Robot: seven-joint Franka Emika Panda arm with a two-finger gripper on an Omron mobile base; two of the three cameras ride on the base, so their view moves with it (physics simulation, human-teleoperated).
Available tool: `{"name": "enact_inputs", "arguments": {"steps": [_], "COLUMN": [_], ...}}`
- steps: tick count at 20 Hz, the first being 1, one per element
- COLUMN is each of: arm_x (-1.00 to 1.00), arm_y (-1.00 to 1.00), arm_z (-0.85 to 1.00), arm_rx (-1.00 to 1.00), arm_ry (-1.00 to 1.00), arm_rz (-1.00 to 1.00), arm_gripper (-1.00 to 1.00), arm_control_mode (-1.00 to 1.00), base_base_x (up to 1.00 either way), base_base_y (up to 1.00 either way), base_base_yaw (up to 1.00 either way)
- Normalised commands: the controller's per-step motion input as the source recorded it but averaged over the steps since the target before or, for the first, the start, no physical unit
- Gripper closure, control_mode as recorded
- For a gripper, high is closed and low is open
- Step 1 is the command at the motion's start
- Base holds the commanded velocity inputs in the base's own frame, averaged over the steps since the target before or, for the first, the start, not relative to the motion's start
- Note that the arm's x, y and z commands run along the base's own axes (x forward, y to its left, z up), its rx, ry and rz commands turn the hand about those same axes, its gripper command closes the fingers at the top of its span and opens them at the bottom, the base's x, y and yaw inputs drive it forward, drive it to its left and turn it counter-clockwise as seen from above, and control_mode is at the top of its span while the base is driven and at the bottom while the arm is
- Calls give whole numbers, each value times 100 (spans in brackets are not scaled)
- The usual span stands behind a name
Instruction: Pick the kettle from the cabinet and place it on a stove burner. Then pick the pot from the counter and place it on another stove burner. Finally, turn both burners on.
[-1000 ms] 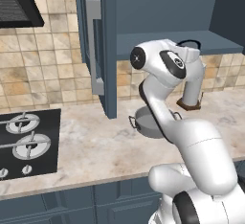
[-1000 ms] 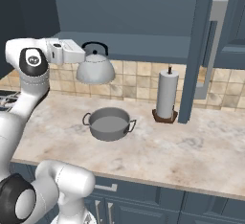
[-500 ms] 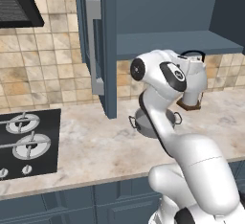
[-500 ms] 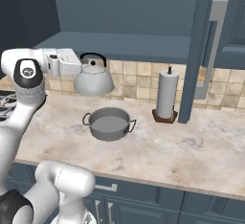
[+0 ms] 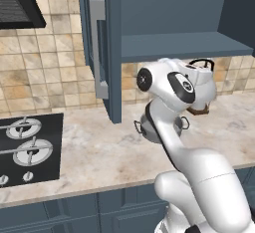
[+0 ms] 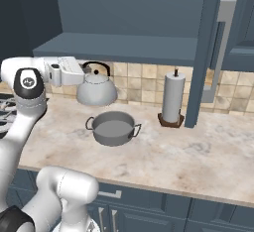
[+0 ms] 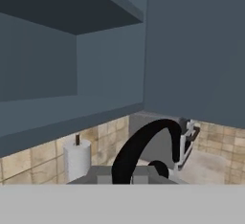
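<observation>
One kettle [image 6: 96, 90] | hangs by its handle from closed gripper [image 6: 85, 73] | above pot [image 6: 113, 128]

Open cabinet door [image 5: 112, 53] between kettle [image 6: 96, 88] and stove burners [image 5: 27, 142]

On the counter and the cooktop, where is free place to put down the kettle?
Both visible stove burners are bare. The counter between the cooktop and the pot is free, and so is the wide stretch right of the paper towel roll. It is crowded around the pot, where the kettle hangs from the claw.
</observation>
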Motion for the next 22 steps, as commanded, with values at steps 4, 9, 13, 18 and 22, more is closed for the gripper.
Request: {"name": "enact_inputs", "arguments": {"steps": [4, 9, 13, 18, 22], "arm_x": [-22, -26, -26, -29, -24], "arm_y": [0, 0, 0, 0, 0], "arm_z": [-12, -13, -13, -6, -3], "arm_rx": [1, 0, 0, 1, 2], "arm_ry": [0, 0, 0, 0, 0], "arm_rz": [0, -1, -1, -3, -4], "arm_gripper": [100, 100, 100, 100, 100], "arm_control_mode": [-100, -100, -100, -100, -100], "base_base_x": [0, 0, 0, 0, 0], "base_base_y": [0, 0, 0, 0, 0], "base_base_yaw": [0, 0, 0, 0, 0]}}
